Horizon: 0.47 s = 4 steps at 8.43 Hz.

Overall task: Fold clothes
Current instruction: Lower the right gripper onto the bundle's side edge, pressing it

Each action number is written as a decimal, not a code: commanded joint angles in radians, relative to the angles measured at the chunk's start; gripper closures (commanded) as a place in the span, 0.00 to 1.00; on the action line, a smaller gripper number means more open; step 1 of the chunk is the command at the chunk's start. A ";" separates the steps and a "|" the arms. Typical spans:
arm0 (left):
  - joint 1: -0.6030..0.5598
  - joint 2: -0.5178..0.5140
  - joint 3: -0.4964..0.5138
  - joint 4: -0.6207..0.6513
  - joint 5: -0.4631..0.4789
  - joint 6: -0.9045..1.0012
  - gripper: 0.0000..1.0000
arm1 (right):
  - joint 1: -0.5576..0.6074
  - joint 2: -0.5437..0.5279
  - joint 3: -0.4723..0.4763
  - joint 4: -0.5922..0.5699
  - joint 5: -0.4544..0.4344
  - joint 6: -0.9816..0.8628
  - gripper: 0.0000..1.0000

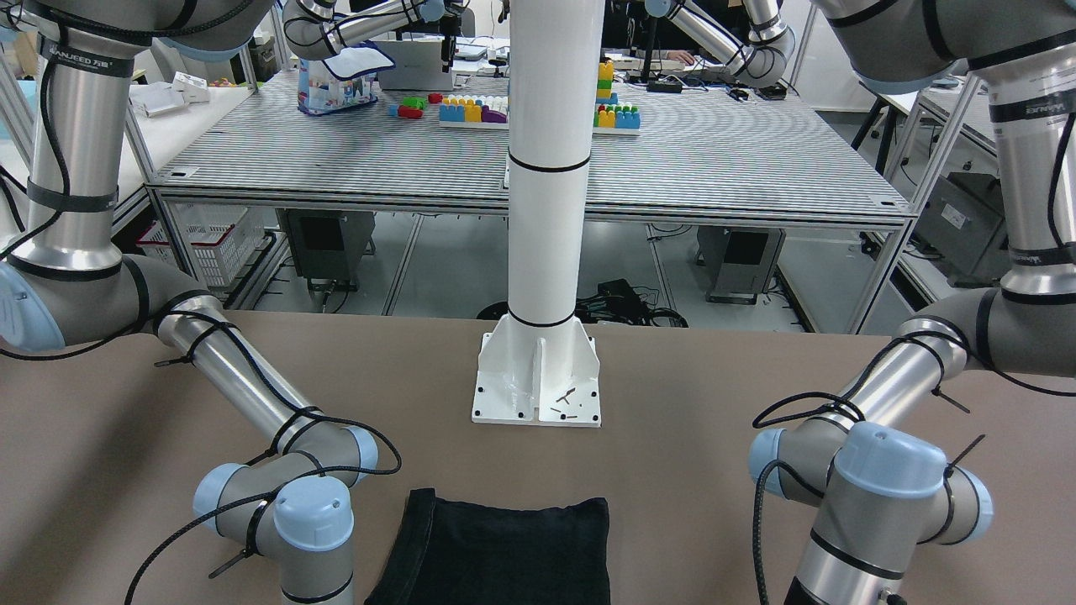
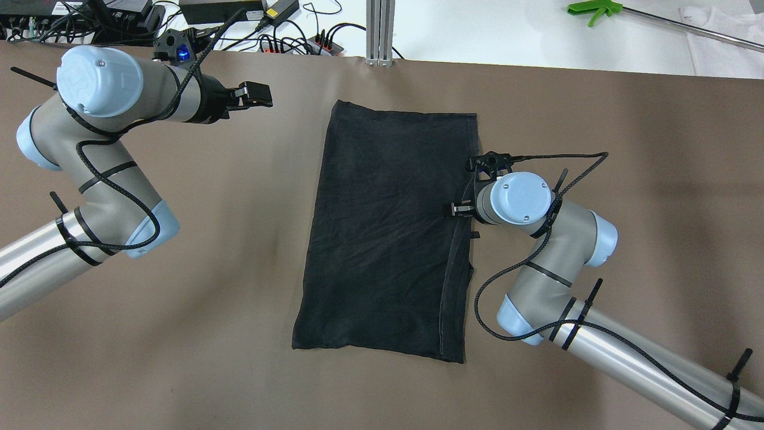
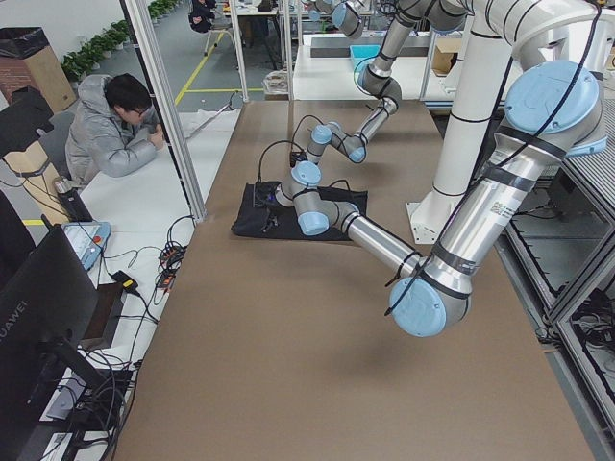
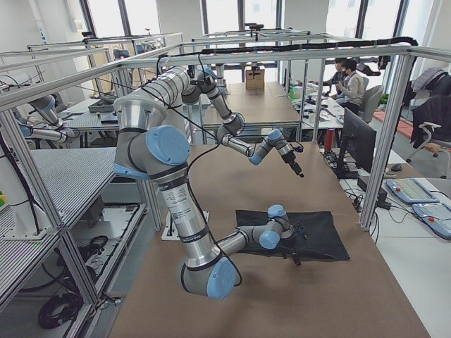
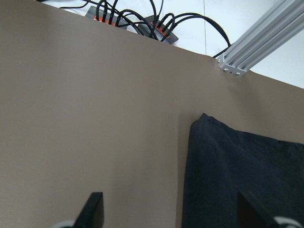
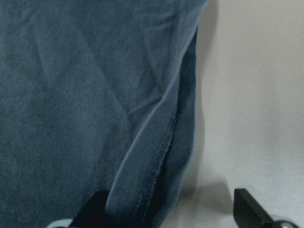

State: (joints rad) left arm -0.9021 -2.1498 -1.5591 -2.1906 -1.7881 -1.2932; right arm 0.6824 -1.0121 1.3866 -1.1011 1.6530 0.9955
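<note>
Where garment (image 2: 382, 227) ends, wrist (image 2: 516, 197) half-hides right end effector (image 6: 171, 210).

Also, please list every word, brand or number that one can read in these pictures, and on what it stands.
"HUAWEI": on the dark monitor, exterior left view.
"ANJEED", further characters unclear: on the right arm's band, front-facing view.
The left arm's band: similar print, too blurred to read.
The clothes: no readable text.

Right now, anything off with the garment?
Mostly flat, but along the garment's right edge a hemmed strip lies doubled over and uneven, by the open right gripper.
</note>
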 commanded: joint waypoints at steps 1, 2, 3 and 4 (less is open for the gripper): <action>0.000 -0.001 -0.001 0.000 0.015 -0.002 0.00 | 0.025 -0.078 0.070 0.003 0.002 -0.090 0.06; 0.000 0.001 -0.001 0.000 0.015 -0.002 0.00 | 0.026 -0.089 0.075 0.006 0.004 -0.093 0.06; -0.001 0.002 -0.001 0.000 0.015 -0.002 0.00 | 0.026 -0.092 0.077 0.007 0.011 -0.093 0.06; -0.001 0.004 0.001 0.000 0.018 -0.002 0.00 | 0.026 -0.108 0.093 0.006 0.033 -0.093 0.06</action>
State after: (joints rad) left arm -0.9024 -2.1488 -1.5599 -2.1905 -1.7739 -1.2946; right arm 0.7071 -1.0959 1.4585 -1.0958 1.6605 0.9070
